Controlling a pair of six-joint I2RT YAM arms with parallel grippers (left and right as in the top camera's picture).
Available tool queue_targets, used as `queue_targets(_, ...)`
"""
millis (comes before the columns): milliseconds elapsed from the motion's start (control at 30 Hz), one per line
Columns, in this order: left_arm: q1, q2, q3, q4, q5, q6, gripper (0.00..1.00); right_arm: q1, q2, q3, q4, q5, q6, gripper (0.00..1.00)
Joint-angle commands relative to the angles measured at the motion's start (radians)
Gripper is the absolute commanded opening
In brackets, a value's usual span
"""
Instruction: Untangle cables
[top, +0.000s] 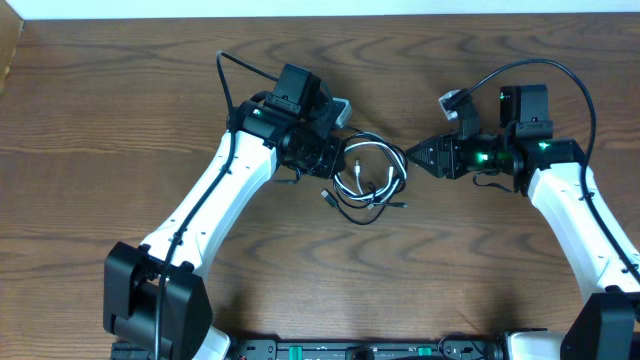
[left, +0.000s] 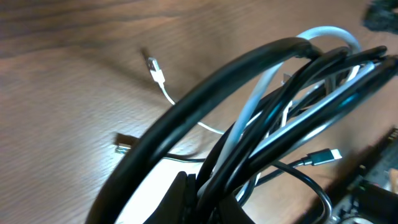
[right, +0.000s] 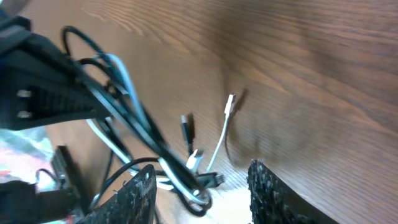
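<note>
Left claw (top: 340, 160) is pinched on the cables (top: 368, 185), holding the black-and-white coil bunched just beside itself. Right claw (top: 410, 158), across the coil from the left claw, is partly open. Still the first pull, I'd judge: next it must catch one strand alone. The coil's long axis slants away from the left claw, plug ends trailing outward.
</note>
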Motion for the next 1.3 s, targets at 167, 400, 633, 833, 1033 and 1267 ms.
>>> queue_targets(167,0.004,-0.013,0.005,-0.003,0.190,0.013,0.07,0.080,-0.012,0.013,-0.018,0.148,-0.037,0.44)
queue_targets(400,0.004,-0.013,0.005,-0.003,0.251,0.013,0.07,0.119,-0.012,0.013,-0.014,0.201,-0.036,0.44)
queue_targets(633,0.004,-0.013,0.005,-0.002,0.232,0.013,0.07,0.107,-0.014,0.013,-0.006,0.268,0.066,0.42)
queue_targets(833,0.004,-0.013,0.005,0.013,0.231,-0.025,0.07,0.105,-0.014,0.013,-0.082,0.646,0.395,0.22)
queue_targets(1033,0.004,-0.013,0.005,0.013,0.232,-0.025,0.08,0.115,-0.014,0.013,-0.190,0.886,0.459,0.20)
queue_targets(1267,0.004,-0.013,0.005,0.013,0.233,-0.042,0.07,0.105,-0.014,0.013,-0.079,0.559,0.248,0.45)
